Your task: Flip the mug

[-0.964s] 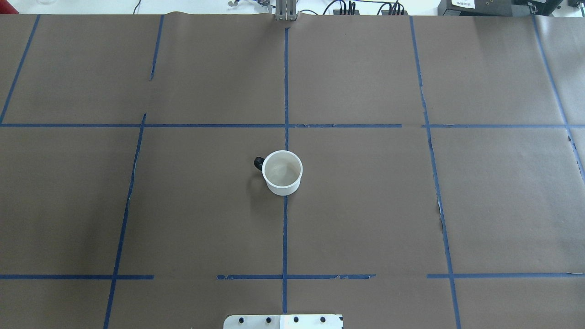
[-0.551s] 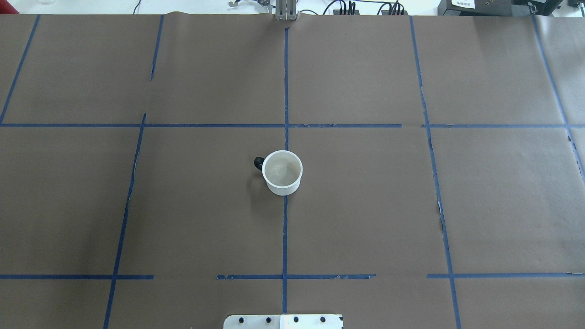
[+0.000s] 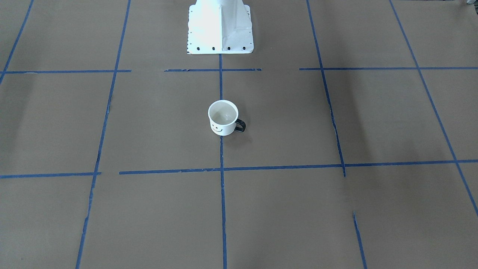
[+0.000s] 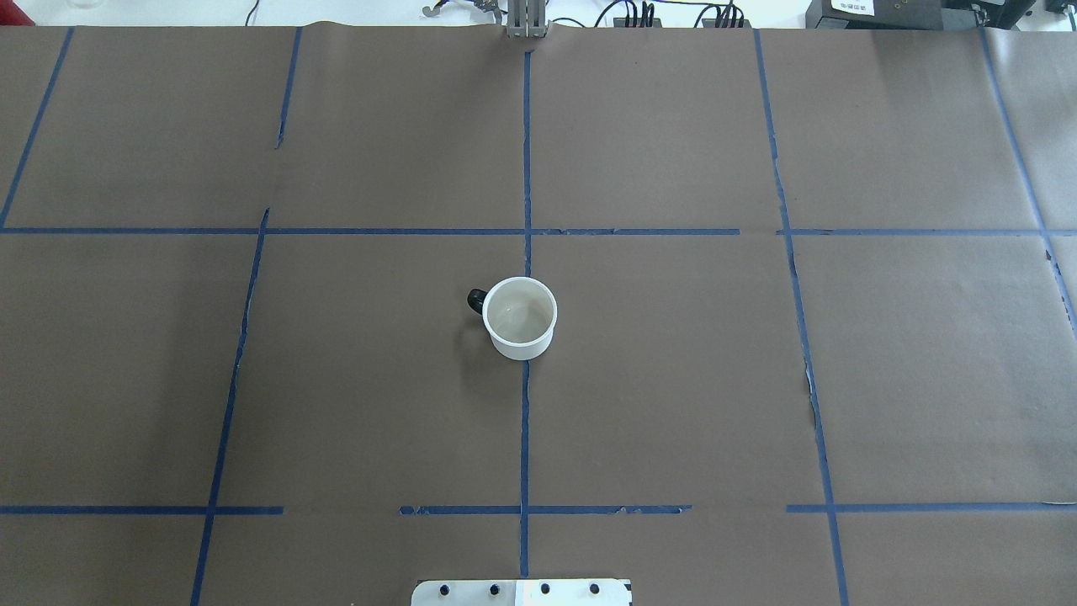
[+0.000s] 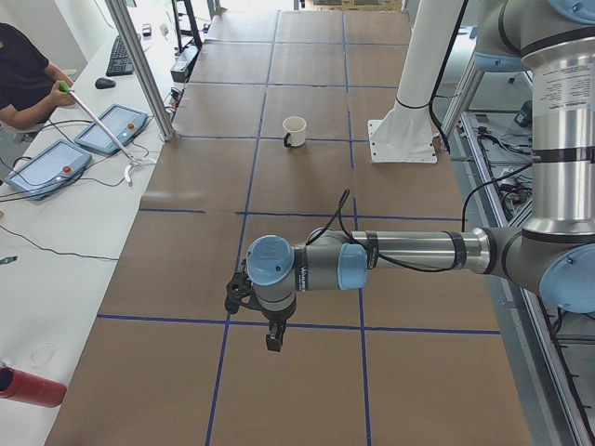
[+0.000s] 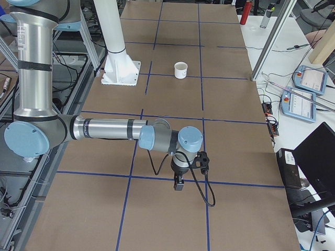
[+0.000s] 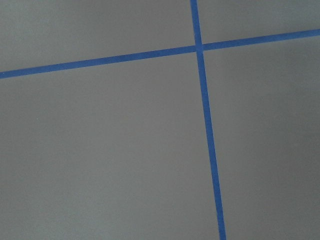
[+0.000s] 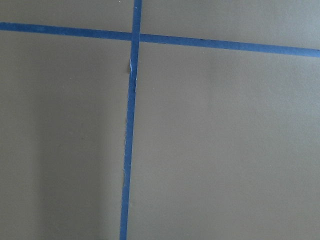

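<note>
The white mug (image 4: 521,317) stands upright, mouth up, at the middle of the brown table on a blue tape line. Its black handle points to the overhead view's left. In the front-facing view the mug (image 3: 223,117) shows its black smiley face. It is also small in the left view (image 5: 294,130) and the right view (image 6: 180,70). My left gripper (image 5: 272,336) hangs low over the table's left end, far from the mug. My right gripper (image 6: 179,183) hangs low over the right end, equally far. I cannot tell whether either is open or shut. Both wrist views show only paper and tape.
The white robot pedestal (image 3: 219,26) stands at the table's near-robot edge. Blue tape lines grid the brown paper. An operator (image 5: 23,79) sits beyond the far edge beside teach pendants (image 5: 46,167). A red can (image 5: 28,386) lies on the white bench.
</note>
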`<state>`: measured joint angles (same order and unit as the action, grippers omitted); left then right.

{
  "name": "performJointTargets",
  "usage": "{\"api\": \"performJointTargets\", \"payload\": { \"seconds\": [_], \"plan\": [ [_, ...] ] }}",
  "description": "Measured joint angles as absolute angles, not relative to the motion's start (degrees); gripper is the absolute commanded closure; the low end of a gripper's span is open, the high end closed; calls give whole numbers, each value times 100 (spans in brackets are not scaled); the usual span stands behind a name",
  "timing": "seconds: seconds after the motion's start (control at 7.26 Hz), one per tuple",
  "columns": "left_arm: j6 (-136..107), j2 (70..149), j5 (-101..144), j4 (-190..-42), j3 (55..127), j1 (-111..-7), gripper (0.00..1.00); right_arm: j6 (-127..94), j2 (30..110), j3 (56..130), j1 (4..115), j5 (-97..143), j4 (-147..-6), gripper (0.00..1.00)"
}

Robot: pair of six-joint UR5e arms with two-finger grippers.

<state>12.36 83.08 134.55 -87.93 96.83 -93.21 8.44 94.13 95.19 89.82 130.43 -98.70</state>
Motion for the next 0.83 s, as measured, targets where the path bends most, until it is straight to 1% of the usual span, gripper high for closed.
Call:
{"api": "performJointTargets", "payload": {
  "seconds": [0.41,0.83],
  "plan": [
    [1255,8331,13447,-8357,9823,-9329,0,844,9413,9519,8982,13043,-9870,0],
    [1249,8291,13447,-7818,10121,-9338,0,844,9413,9518,8982,13043,-9870,0]
  ]
}}
